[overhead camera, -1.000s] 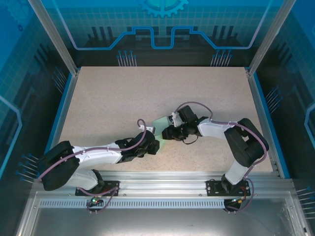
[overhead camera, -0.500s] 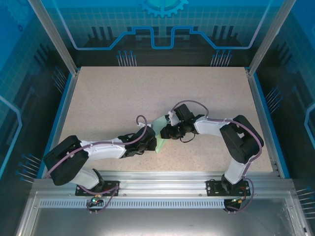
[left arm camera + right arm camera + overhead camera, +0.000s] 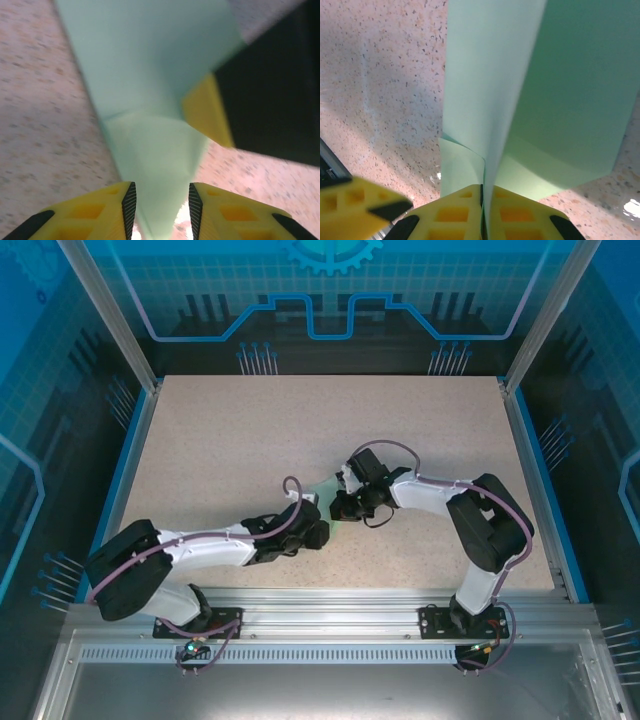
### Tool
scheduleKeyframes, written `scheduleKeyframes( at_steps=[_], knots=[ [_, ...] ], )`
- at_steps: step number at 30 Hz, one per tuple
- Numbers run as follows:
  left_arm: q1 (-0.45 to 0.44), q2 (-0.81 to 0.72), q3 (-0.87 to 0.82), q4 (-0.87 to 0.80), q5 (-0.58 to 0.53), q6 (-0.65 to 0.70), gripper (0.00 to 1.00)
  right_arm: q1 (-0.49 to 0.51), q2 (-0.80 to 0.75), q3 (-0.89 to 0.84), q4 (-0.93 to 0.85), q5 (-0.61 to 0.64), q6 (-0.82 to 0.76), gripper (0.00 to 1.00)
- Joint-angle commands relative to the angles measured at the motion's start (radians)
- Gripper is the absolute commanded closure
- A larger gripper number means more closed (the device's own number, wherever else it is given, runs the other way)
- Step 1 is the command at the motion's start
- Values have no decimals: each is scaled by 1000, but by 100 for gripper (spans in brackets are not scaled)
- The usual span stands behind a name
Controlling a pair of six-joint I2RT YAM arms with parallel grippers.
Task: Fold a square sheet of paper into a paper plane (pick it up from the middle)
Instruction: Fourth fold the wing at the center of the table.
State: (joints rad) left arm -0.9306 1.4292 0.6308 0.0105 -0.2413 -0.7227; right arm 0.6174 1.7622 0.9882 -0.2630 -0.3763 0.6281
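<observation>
The paper (image 3: 150, 75) lies between left pincer (image 3: 160, 200) and right pincer (image 3: 484, 200).

Mid-frame, the left gripper (image 3: 316, 530) and right gripper (image 3: 344, 508) crowd close around the paper (image 3: 325, 487), blocking passage there. The table (image 3: 250, 430) lies open across the upper frame and both sides.

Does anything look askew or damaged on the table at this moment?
Nothing looks torn. The sheet of paper, partly folded, stands on edge, pinched in the right gripper. Its lower edge curls loose beside that gripper, which looks slightly untidy.
</observation>
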Motion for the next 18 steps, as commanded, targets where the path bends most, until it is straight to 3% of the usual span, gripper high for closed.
scheduleKeyframes(
  at_steps=[1,10,18],
  knots=[
    [-51,37,38,-33,-33,23,63,15,18,35,-60,20,9,92],
    [-103,117,108,-107,-190,-7,59,15,21,48,-58,-7,10,91],
    [-110,141,130,-136,-221,-1,61,15,29,61,-53,-27,18,90]
  ],
)
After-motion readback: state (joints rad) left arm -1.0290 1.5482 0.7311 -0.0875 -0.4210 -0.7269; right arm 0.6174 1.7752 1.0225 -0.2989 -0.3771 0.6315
